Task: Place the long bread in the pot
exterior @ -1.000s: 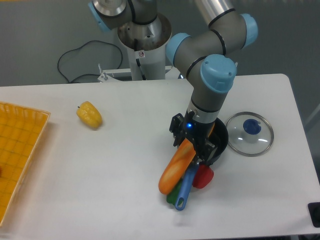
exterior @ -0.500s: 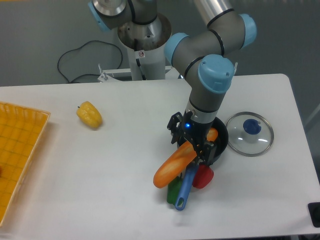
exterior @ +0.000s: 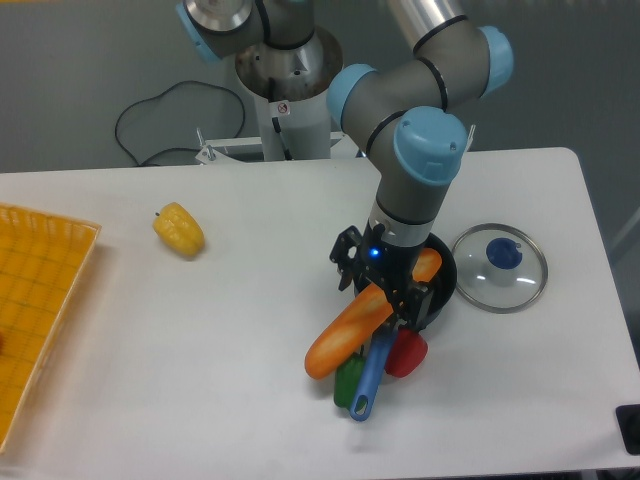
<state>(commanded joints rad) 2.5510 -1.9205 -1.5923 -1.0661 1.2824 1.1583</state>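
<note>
Orange long bread (exterior: pixel 350 330) tilted across pot (exterior: pixel 440 275) rim.

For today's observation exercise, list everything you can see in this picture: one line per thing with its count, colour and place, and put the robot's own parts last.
long bread: one, orange to golden, tilted, upper end over the pot, lower end sticking out past it.
pot: one, black with a blue handle, right of table centre, mostly hidden by the gripper.
glass lid: one, clear with a blue knob, on the table right of the pot.
yellow pepper: one, yellow, left part of the table.
red item: one, red, beside the pot handle.
green item: one, green, under the bread's lower end.
tray: one, orange-yellow, left edge.
table: one, white.
cable: one, black, behind the table.
arm: one, grey with light blue joints.
gripper: one, black, open.
</note>
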